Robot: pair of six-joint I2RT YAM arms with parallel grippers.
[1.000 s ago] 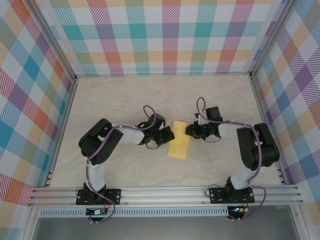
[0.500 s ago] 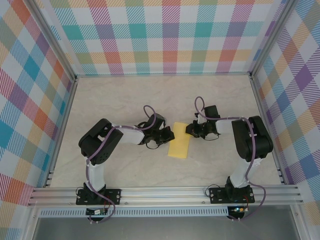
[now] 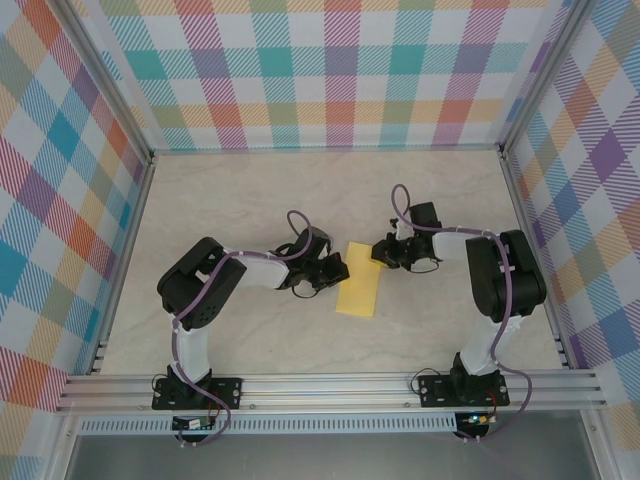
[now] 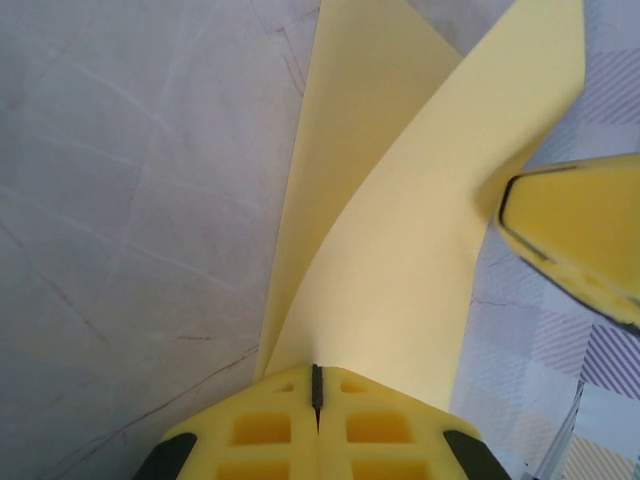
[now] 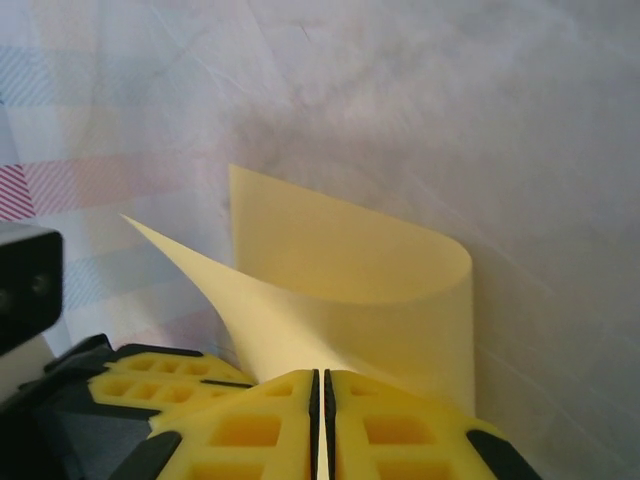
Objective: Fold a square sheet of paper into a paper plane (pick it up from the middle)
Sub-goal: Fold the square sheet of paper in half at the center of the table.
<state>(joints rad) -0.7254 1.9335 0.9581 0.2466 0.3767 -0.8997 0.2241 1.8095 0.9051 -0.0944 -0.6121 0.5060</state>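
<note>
The square sheet of paper [image 3: 360, 282] is plain yellow and lies on the table between the arms, bent over itself into a long rectangle with a soft rounded fold, not the shape of a pointed paper plane. My left gripper [image 3: 337, 272] is shut on its left edge; in the left wrist view the paper [image 4: 400, 250] rises from between the closed jaws of that gripper [image 4: 317, 382]. My right gripper [image 3: 379, 254] is nearly shut on the upper right corner; in the right wrist view the curled paper [image 5: 350, 280] runs out of its slightly parted jaws [image 5: 321, 385].
The pale marbled table [image 3: 250, 200] is walled by checked panels [image 3: 330, 70] at the back and both sides. An aluminium rail [image 3: 330, 388] carries the arm bases along the near edge. The left gripper's fingers [image 5: 160, 385] show close beside the right one.
The right gripper has moved slightly back and to the left with its corner of the paper, and the right arm's elbow has swung. The left arm has stayed put.
</note>
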